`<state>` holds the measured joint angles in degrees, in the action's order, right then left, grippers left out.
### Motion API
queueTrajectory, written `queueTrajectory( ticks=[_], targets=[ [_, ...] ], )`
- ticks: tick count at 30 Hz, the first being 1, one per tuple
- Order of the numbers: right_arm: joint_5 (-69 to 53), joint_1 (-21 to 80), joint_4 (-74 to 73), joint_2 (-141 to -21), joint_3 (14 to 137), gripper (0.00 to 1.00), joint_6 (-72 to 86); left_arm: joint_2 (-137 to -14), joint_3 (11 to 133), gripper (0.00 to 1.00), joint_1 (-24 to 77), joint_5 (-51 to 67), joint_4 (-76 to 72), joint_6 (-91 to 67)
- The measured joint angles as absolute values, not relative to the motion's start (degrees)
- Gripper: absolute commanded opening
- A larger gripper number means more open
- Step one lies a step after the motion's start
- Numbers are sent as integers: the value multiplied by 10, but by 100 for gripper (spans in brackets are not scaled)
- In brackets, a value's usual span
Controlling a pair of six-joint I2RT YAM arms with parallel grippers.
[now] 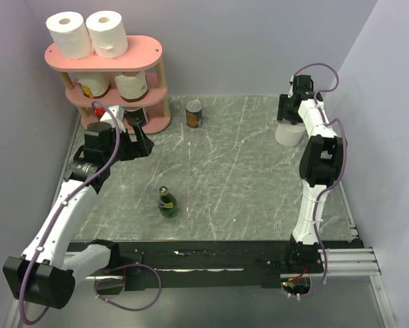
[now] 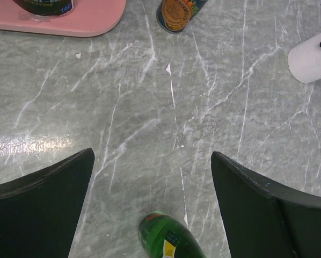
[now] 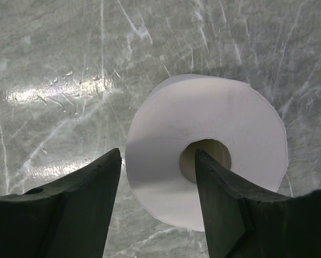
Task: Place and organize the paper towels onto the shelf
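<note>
A white paper towel roll stands on end at the far right of the table. My right gripper is lowered over it, open but narrowed. One finger reaches into the hollow core and the other sits just outside the roll's wall with a thin gap. The pink shelf stands at the back left. It carries two white rolls on top, two light-labelled cans on the middle board and a dark-wrapped one at the bottom. My left gripper hangs wide open and holds nothing, in front of the shelf's bottom board.
A small tin can stands right of the shelf. A green glass bottle stands mid-table, partly in my left gripper's view. Lilac walls close in the left, back and right sides.
</note>
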<state>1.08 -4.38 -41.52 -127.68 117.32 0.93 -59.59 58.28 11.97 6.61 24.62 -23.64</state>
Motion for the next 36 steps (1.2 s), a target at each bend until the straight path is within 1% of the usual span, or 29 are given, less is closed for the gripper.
queueTrajectory(
  ticks=[9,10,16,19,24,29,32,36],
  targets=[
    [16,-43,-412,-1277,1172,57,9,-587,582,97,120,61,246,-236],
    [17,-42,-411,-1277,1171,54,9,-587,582,97,120,61,246,-236],
    [23,-34,-408,-1277,1170,48,8,-587,582,97,120,58,246,-236],
    [26,-30,-405,-1275,1167,46,6,-586,581,97,120,52,246,-236],
    [33,-8,-386,-1251,1127,45,5,-582,581,97,120,42,247,-236],
    [41,73,-366,-1197,1045,44,10,-582,581,98,117,31,247,-236],
    [47,151,-353,-1154,986,44,21,-582,581,98,111,26,247,-237],
    [50,265,-341,-1122,943,44,42,-582,581,99,100,16,247,-239]
  ],
)
